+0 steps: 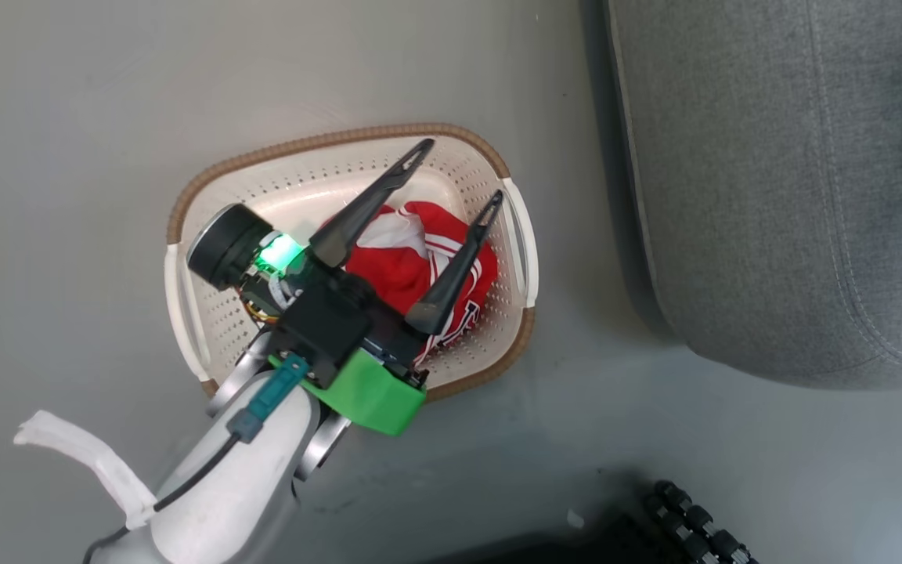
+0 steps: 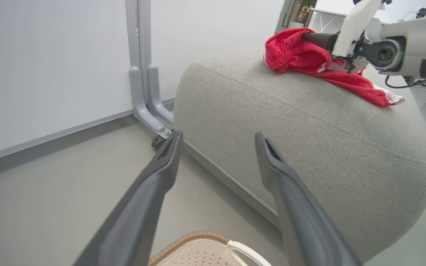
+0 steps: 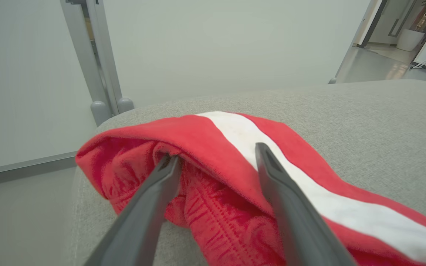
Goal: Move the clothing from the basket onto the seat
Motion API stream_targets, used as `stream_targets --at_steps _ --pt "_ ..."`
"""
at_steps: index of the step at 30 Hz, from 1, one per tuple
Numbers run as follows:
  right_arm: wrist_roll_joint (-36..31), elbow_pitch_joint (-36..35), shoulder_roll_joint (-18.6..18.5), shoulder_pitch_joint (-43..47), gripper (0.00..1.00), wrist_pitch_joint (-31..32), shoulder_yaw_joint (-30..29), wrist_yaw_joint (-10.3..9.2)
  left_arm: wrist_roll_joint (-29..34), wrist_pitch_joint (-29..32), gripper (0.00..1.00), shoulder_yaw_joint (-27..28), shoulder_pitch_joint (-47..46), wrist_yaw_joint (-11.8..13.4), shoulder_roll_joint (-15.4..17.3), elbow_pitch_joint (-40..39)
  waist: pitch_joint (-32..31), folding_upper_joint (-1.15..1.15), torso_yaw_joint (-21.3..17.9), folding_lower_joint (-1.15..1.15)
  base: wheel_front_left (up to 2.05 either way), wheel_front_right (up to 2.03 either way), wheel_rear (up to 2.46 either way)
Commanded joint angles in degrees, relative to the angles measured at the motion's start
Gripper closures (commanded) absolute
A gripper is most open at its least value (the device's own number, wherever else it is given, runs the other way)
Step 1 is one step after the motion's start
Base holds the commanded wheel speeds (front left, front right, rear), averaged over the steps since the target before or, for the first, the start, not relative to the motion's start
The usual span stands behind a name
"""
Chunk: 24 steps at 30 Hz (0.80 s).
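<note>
- In the head view we are looking down on the left claw (image 1: 460, 171), which is hanging over the basket (image 1: 341, 139) with its two fingers spread wide and gripping nothing.
- The bundled red garment (image 1: 400, 266) is lying in the basket's right half, directly beneath this claw and back toward the roots of its fingers. It is so bunched that we are reading no clear long axis.
- The basket is standing on the floor (image 1: 67, 117), and the seat (image 1: 772, 196) is lying to its right, near it but not touching.
- In the right wrist view we are seeing the right claw (image 3: 216, 152) with fingers parted around a loose fold of the red shorts (image 3: 235, 129), pinching nothing. The shorts are resting on top of the seat.
- We are judging the left arm much the nearer to the bundled garment. The coming move is turning on a straight descent, with the claw drawing slightly back.
</note>
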Motion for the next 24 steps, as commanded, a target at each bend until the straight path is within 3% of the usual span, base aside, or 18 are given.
stream_targets --at_steps 1,7,13,19,24 --pt "-0.5 -1.1 1.1 2.7 0.0 -0.2 0.3 -0.02 -0.9 -0.2 0.0 1.3 1.8 0.6 -0.5 0.5 -5.3 0.0 0.5 -0.01 0.0 0.0 0.0" --pt "0.5 -5.0 4.8 13.4 0.0 -0.2 5.4 -0.02 -2.3 -0.2 0.0 8.2 8.4 2.7 -3.9 3.2 -15.0 0.0 1.6 -0.01 0.0 0.0 0.0" --pt "5.1 -7.7 8.5 24.5 0.0 -0.2 14.2 -0.02 -3.0 -0.1 0.0 16.1 17.1 3.8 -7.5 5.0 -24.9 0.0 3.4 -0.01 0.0 0.0 0.0" --pt "8.9 -8.6 9.4 33.9 0.0 -0.2 21.8 -0.02 -3.4 -0.1 0.0 22.3 25.4 1.7 -10.0 6.0 -33.8 0.0 5.7 -0.01 0.0 0.0 0.0" --pt "8.8 -11.3 10.5 40.6 0.0 -0.2 24.1 -0.01 -2.8 -0.1 0.0 27.2 32.1 2.9 -10.6 6.1 -40.1 0.0 7.0 -0.01 0.0 0.0 0.0"
